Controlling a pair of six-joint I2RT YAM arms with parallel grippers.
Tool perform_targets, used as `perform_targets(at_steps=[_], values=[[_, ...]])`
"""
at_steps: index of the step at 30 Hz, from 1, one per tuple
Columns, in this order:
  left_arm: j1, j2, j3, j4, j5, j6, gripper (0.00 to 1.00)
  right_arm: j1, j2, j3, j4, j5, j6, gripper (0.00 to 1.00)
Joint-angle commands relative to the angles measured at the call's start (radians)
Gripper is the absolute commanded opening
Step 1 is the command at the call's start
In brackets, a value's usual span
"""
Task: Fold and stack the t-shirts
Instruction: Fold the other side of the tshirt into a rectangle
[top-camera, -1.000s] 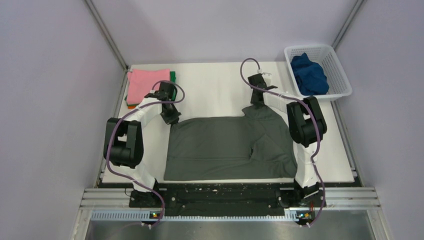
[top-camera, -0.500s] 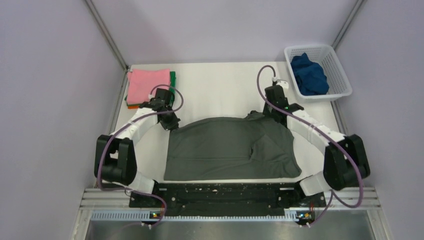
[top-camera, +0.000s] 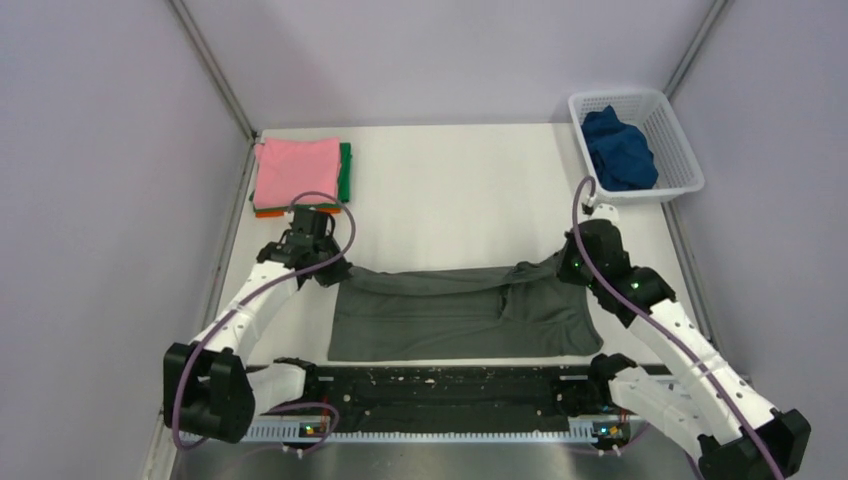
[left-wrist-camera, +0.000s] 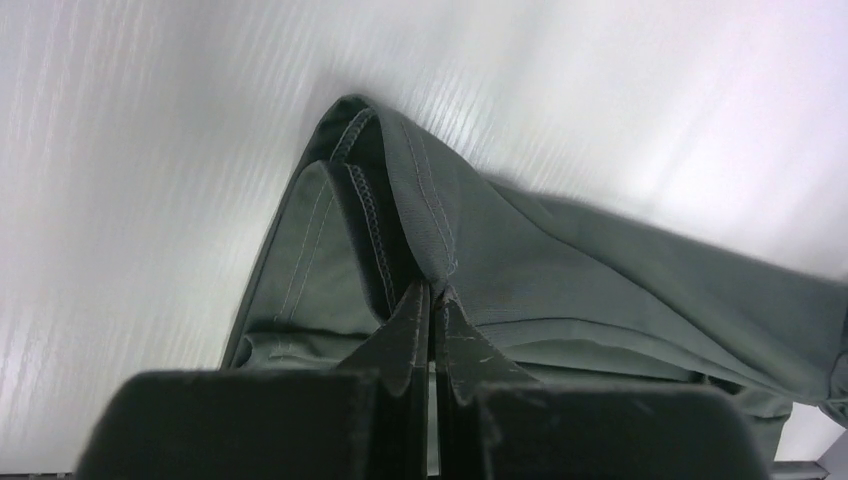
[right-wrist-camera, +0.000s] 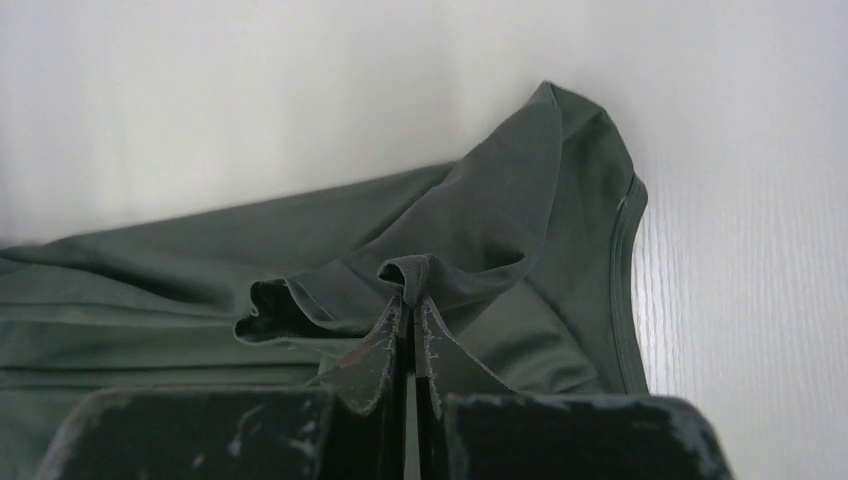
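**Dark grey t-shirt** (top-camera: 455, 310): lies along the middle of the near edge of the bench (top-camera: 450, 185), spread wide from left to right. Its lower layer is flat on the surface. Its far edge is lifted into a taut band that runs between the two grippers and overlaps the layer beneath. A sleeve fold shows right of centre.

**Left gripper** (top-camera: 325, 268): at the shirt's far left corner, towards the left edge of the bench. The jaws are closed tight on a stitched hem; the left wrist view shows the doubled seam pinched between the tips and rising into a peak above the bench.

**Right gripper** (top-camera: 572, 262): at the shirt's far right corner, towards the right edge of the bench. The jaws are clamped on a small tuck of cloth; the right wrist view shows the fabric bunched at the tips, with a hemmed edge curving down on the right.

**Folded stack**: in the far left corner. The pink t-shirt (top-camera: 295, 170) is on top, the green t-shirt (top-camera: 346, 168) shows along its right side, and the orange t-shirt (top-camera: 264, 212) shows at its near edge.

**Dark blue t-shirt** (top-camera: 617, 148): crumpled and unfolded, inside the white mesh basket (top-camera: 684, 150) at the far right corner.
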Motion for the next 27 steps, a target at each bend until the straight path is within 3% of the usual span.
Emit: perform_targets(at_steps=[1,7,13,16,18,19,20,24,25,26,27], values=[[-0.004,-0.087,-0.055,0.009,0.029,-0.006,0.00,0.010,-0.075,-0.034,-0.166,-0.065,0.043,0.00],[-0.004,-0.156,-0.117,-0.015,0.034,-0.022,0.00,0.020,-0.164,-0.080,-0.244,-0.129,0.121,0.00],[-0.004,-0.217,-0.189,-0.050,0.017,-0.043,0.01,0.026,-0.155,-0.120,-0.331,-0.210,0.208,0.01],[-0.004,-0.241,-0.208,-0.113,-0.020,-0.088,0.16,0.046,-0.189,-0.165,-0.389,-0.215,0.262,0.14],[-0.004,-0.294,-0.216,-0.151,-0.081,-0.106,0.45,0.065,-0.249,-0.186,-0.411,-0.245,0.283,0.25],[-0.005,-0.333,-0.210,-0.176,-0.102,-0.112,0.53,0.067,-0.281,-0.189,-0.425,-0.276,0.291,0.31],[-0.005,-0.361,-0.200,-0.198,-0.116,-0.116,0.55,0.067,-0.316,-0.189,-0.428,-0.299,0.281,0.40],[-0.004,-0.443,-0.153,-0.226,-0.118,-0.117,0.70,0.067,-0.386,-0.177,-0.395,-0.386,0.217,0.62],[-0.004,-0.452,-0.143,-0.219,-0.105,-0.114,0.91,0.067,-0.387,-0.174,-0.362,-0.406,0.208,0.70],[-0.004,-0.458,-0.138,-0.206,-0.088,-0.108,0.98,0.067,-0.385,-0.175,-0.318,-0.427,0.205,0.93],[-0.005,-0.454,-0.131,-0.188,-0.057,-0.099,0.99,0.068,-0.381,-0.180,-0.269,-0.456,0.205,0.98]])
